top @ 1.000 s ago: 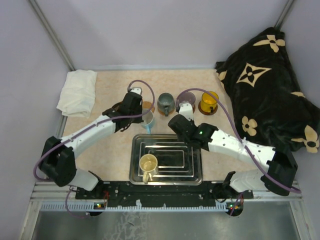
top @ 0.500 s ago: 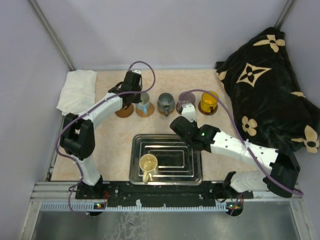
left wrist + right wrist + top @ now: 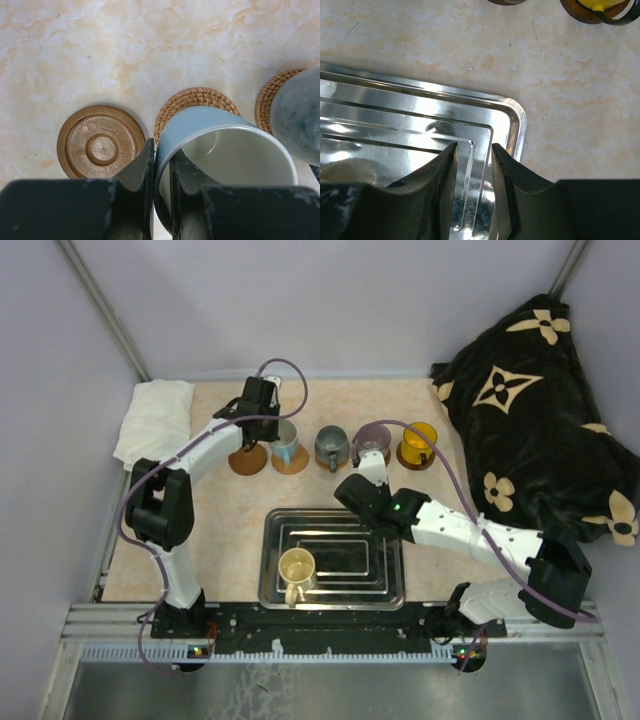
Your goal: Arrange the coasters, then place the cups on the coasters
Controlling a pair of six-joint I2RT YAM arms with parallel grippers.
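**Left end effector pinches the blue mug's rim over a woven coaster**

The left end effector [image 3: 161,155] is clamped narrow on the rim of the blue-and-white mug [image 3: 225,150]. One dark finger is inside the glossy white bowl and the other is against the pale blue outer wall. The mug hangs over a round woven coaster [image 3: 195,97] of tan wicker; whether its base touches cannot be told. Just left lies a bare wooden coaster [image 3: 101,148], smooth and turned with raised rings. To the right, a mottled grey-blue mug [image 3: 300,115] stands on a second woven coaster [image 3: 267,100], close beside the gripped mug. Farther along the row stand a purple-grey mug [image 3: 372,440] and an orange-yellow mug [image 3: 418,443], the latter on a dark coaster [image 3: 575,14].

The right end effector [image 3: 472,147] hangs empty, its jaws a little apart, over the far right corner of the shiny steel tray [image 3: 395,107]. A cream mug [image 3: 297,568] stands in that tray, toward its near left. The marbled beige counter [image 3: 220,530] also carries a folded white cloth [image 3: 155,425] and a black cushion [image 3: 530,410] patterned with tan flowers.
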